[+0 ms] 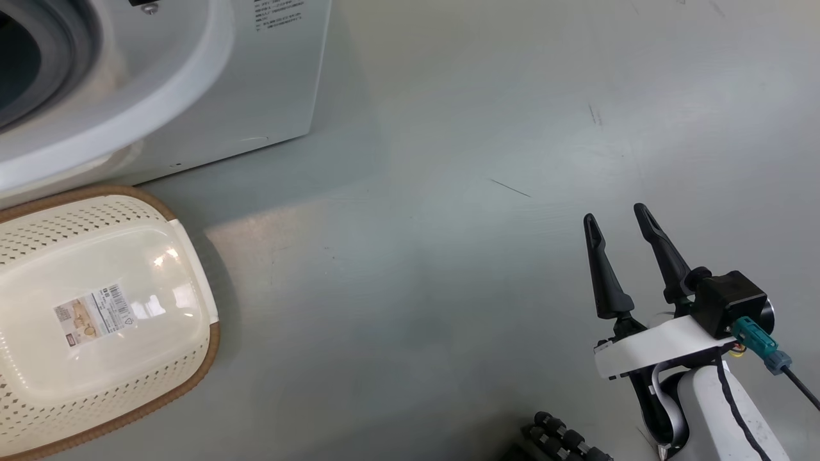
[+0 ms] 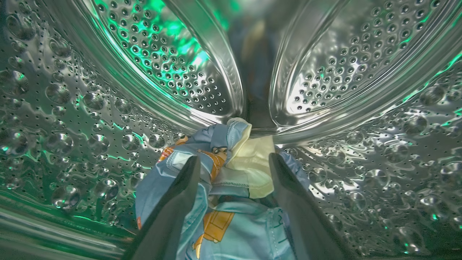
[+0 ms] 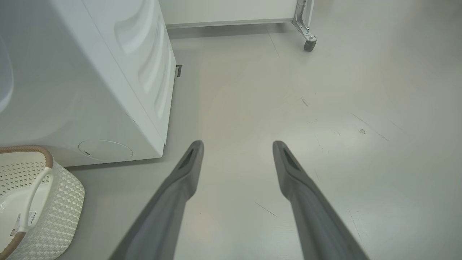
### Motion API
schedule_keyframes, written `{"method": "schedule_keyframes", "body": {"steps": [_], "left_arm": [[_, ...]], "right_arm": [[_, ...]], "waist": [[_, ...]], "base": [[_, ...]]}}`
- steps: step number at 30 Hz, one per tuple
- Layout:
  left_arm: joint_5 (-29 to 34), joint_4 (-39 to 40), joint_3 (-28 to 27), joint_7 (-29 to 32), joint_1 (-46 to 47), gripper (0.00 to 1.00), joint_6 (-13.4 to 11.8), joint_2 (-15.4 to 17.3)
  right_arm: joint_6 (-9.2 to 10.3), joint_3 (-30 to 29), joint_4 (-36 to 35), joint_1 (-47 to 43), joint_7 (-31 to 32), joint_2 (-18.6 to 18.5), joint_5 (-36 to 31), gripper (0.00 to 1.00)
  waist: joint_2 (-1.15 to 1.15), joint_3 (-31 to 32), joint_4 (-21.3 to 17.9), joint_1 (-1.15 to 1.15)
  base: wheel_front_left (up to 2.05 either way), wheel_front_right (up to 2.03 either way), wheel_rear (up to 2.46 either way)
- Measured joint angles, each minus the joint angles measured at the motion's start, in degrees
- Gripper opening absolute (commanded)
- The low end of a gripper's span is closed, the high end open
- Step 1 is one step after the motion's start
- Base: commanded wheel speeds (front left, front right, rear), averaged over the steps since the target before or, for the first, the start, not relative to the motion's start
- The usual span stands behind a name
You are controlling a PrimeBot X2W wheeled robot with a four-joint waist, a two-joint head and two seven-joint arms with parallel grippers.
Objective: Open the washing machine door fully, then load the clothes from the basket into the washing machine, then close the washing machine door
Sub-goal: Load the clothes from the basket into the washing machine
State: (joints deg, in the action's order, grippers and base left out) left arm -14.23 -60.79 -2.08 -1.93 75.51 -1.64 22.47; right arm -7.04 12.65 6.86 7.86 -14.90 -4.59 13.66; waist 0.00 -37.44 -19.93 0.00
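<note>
My left gripper [image 2: 234, 157] is deep inside the washing machine's shiny dimpled drum [image 2: 72, 126], open. The light blue clothes [image 2: 234, 224] with orange-brown figures and cream trim lie bunched on the drum floor between and under its fingers. The white washing machine [image 1: 256, 83] stands at the upper left of the head view, its grey gasket [image 1: 64, 38] showing. The cream perforated basket [image 1: 64, 224] with a brown rim sits on the floor before it, with nothing inside; it also shows as the basket [image 3: 61, 202] in the right wrist view. My right gripper [image 1: 615, 214] hangs open over bare floor. The washing machine door is out of view.
Grey floor [image 1: 448, 224] stretches right of the machine. A caster [image 3: 308, 43] of a wheeled metal frame stands far behind, by a pale wall panel. A dark ribbed part of my base [image 1: 564, 442] shows at the bottom edge.
</note>
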Motion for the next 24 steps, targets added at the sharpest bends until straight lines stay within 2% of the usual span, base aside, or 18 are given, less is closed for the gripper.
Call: {"method": "schedule_keyframes", "body": {"steps": [16,24], "left_arm": [[-2.99,-4.19,-1.54,-7.62,-5.66,1.00,-0.38,-5.44],[-3.72,-5.80,-1.69,-10.34,-9.84,1.00,1.43,-8.08]], "right_arm": [[0.00,-0.82,0.22,0.21,0.00,-0.98,-0.01,1.00],[0.00,-1.03,0.71,0.21,0.00,-1.07,-0.01,1.00]], "waist": [[0.00,5.94,3.09,0.00],[0.00,9.26,4.77,0.00]], "base": [[0.00,0.00,0.00],[0.00,0.00,0.00]]}}
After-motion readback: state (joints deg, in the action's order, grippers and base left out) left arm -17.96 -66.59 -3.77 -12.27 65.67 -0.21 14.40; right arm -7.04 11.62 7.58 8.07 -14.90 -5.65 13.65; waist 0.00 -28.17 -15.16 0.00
